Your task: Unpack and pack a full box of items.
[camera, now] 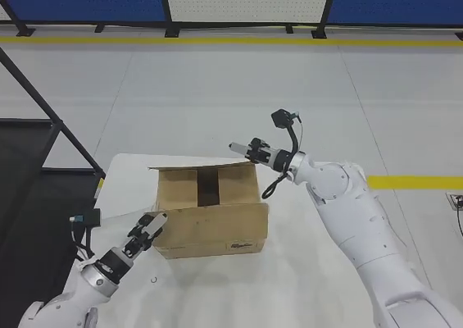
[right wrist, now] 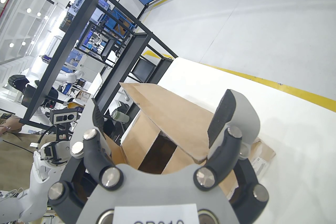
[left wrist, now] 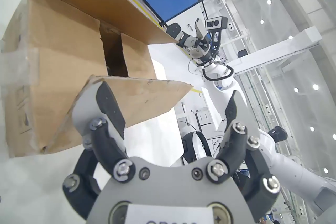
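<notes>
Both grippers are gaping open. The left gripper [camera: 152, 221] is nosing one flap [left wrist: 147, 96] with a finger, and the right gripper [camera: 233, 148] is straddling a second flap [right wrist: 168, 109]. The box [camera: 211, 221] is sitting between them. It is probably light, stiff cardboard, so I'd pinch the flap edges.

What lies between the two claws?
The cardboard box, top flaps partly raised with a dark gap at the middle, lies between the left claw and right claw, as the top view shows.
</notes>
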